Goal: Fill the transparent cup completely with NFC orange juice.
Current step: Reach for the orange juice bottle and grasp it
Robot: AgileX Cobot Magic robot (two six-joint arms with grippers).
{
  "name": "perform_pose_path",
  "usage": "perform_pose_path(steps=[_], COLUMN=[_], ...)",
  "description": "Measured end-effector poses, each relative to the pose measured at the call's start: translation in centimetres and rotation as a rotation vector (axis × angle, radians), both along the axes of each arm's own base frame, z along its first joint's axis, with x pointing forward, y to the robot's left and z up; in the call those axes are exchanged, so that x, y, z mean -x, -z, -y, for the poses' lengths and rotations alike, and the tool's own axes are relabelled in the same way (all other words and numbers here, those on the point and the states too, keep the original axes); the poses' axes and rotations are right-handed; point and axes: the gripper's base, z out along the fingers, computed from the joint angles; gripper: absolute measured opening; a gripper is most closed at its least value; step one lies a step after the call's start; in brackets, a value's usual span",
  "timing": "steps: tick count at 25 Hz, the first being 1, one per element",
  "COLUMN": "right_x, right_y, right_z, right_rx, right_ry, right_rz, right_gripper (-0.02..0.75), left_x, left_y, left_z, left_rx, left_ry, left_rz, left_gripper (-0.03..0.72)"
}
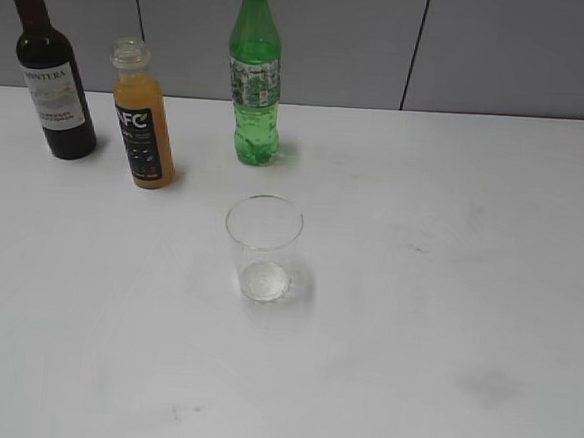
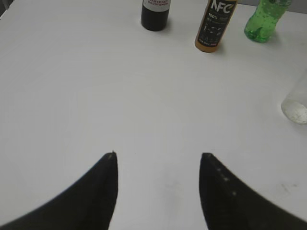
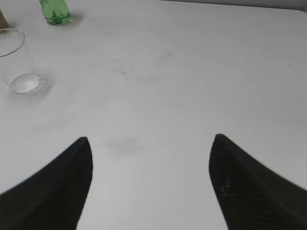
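Note:
The transparent cup (image 1: 262,247) stands empty and upright in the middle of the white table; it also shows at the right edge of the left wrist view (image 2: 296,101) and at the far left of the right wrist view (image 3: 17,61). The NFC orange juice bottle (image 1: 145,117), uncapped and nearly full, stands at the back left; its lower part shows in the left wrist view (image 2: 214,25). My left gripper (image 2: 158,155) is open and empty above bare table, well short of the bottles. My right gripper (image 3: 151,139) is open and empty, to the right of the cup. Neither gripper shows in the exterior view.
A dark wine bottle (image 1: 52,67) stands left of the juice bottle, also in the left wrist view (image 2: 156,14). A green soda bottle (image 1: 255,74) stands behind the cup, also in the left wrist view (image 2: 265,21) and the right wrist view (image 3: 55,11). A grey wall runs behind the table.

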Motion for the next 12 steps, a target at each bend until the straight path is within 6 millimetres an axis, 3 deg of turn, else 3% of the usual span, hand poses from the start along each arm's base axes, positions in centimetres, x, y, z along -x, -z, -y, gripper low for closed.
perform_pose_path(steps=[7,12], right_x=[0.0,0.0], right_y=[0.0,0.0], right_z=[0.0,0.0], right_rx=[0.0,0.0], right_ry=[0.0,0.0], right_rz=[0.0,0.0], right_gripper=[0.587,0.587], left_x=[-0.01,-0.02], left_y=[-0.02,-0.05], left_z=[0.01,0.11], left_rx=[0.001,0.012], left_ry=[0.0,0.007], left_rz=[0.002,0.005], left_gripper=[0.442,0.633])
